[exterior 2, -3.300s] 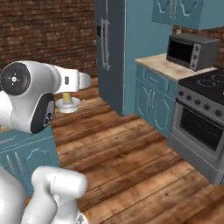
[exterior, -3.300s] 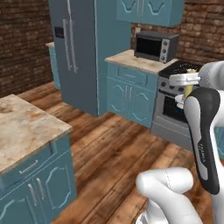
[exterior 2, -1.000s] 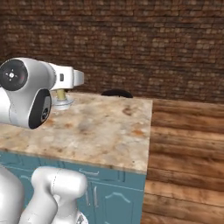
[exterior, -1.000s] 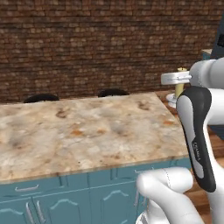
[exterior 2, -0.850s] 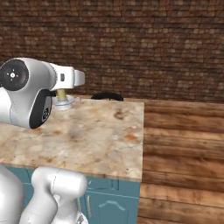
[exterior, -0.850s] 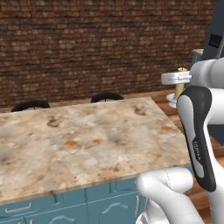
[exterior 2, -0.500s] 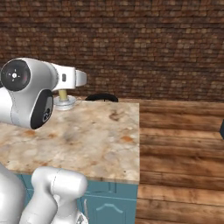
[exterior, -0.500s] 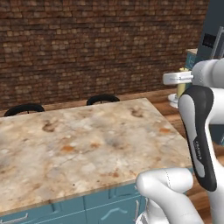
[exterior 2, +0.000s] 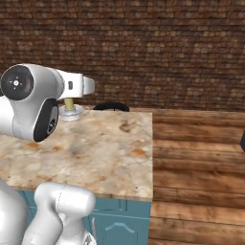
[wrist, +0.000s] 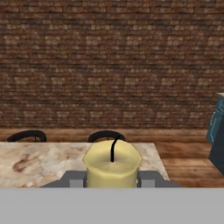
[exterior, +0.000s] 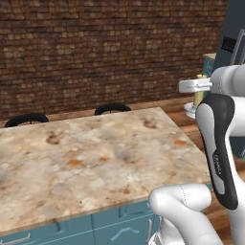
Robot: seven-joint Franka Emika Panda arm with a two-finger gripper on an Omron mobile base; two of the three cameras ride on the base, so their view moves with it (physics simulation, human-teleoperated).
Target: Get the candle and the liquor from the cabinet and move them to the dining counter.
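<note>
A wide beige marbled stone dining counter (exterior: 95,162) with orange-brown patches stretched across the simulated kitchen on its teal base, its top bare where it could be seen in the left base view. Behind it ran a dark red-brown brick wall (exterior: 105,48), and the curved black backs of two stools (exterior: 113,108) rose just past the counter's far edge. Brown wooden plank flooring (exterior 2: 196,162) filled the room to the right of the slab in the right base view.

The white robot arm's two-finger gripper (wrist: 112,179) was closed around the short pale yellow candle (wrist: 112,164), its dark wick upright, with one grey finger (wrist: 75,179) pressed against each side of the wax in the hand view. The candle was held off the slab, close to the robot. In the right base view the candle's lower part and its small pale saucer-like holder (exterior 2: 72,114) showed beneath the arm's white forearm, in line with the far edge of the counter. At the right edge of the left base view stood part of a tall blue-grey appliance (exterior: 234,43).
</note>
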